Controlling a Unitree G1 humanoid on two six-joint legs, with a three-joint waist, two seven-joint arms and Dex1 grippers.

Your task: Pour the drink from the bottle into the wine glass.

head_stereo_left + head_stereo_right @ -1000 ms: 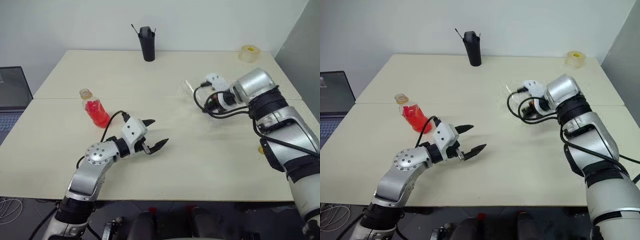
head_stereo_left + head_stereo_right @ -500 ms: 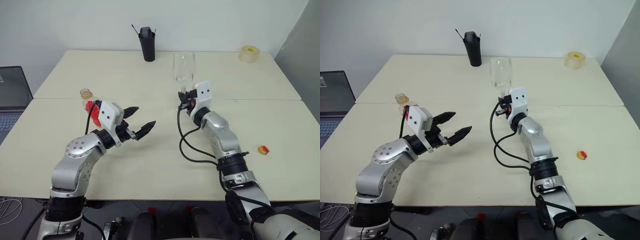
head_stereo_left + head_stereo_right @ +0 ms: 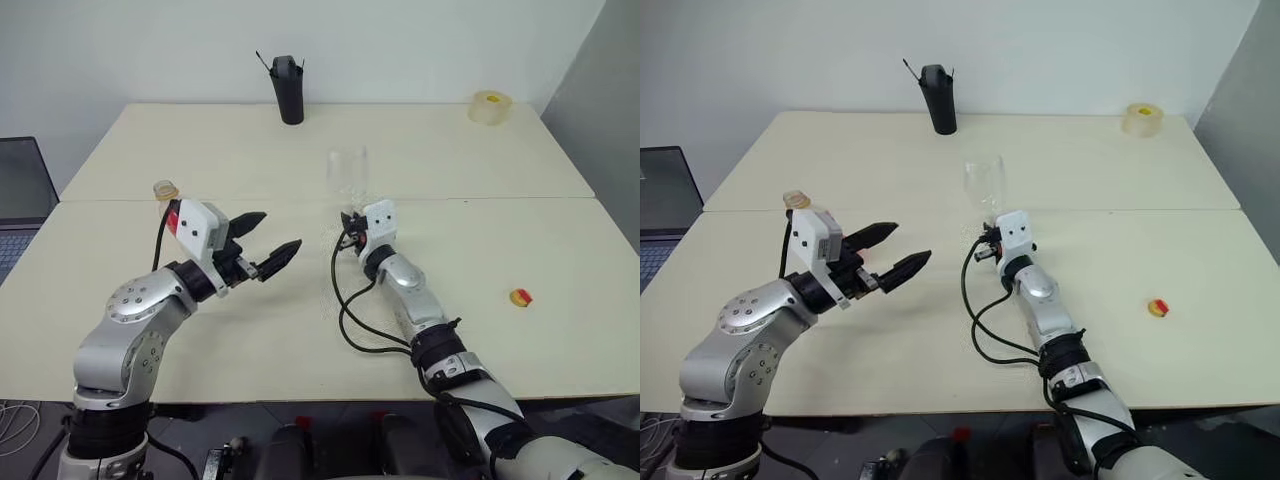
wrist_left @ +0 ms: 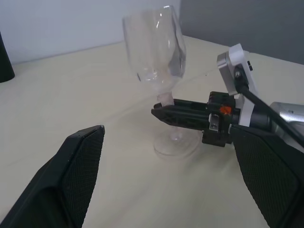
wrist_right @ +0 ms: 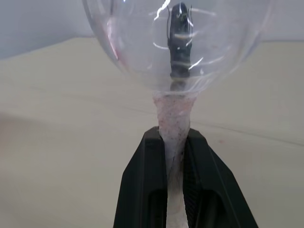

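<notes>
Only the staging is done — the wine glass (image 4: 156, 52), empty, is stood mid-frame on the bench (image 3: 480, 150) with the right gripper (image 5: 174, 152) clamped on its stem, while the bottle (image 3: 168, 196) (red drink inside, cap apparently off) waits at centre left behind the left gripper (image 3: 268, 244), jaws apart — grasping and pouring are left.

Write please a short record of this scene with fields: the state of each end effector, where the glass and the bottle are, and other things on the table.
right end effector: shut on the wine glass stem
wine glass: upright, empty, foot resting on the table near its middle
left end effector: open, holding nothing, raised above the table
bottle: at the robot's left, mostly hidden behind the left end effector; neck visible, no cap on it
drink: not yet poured
black cup: far edge of the table
tape roll: far right corner
small yellow and red object: right side of the table
</notes>
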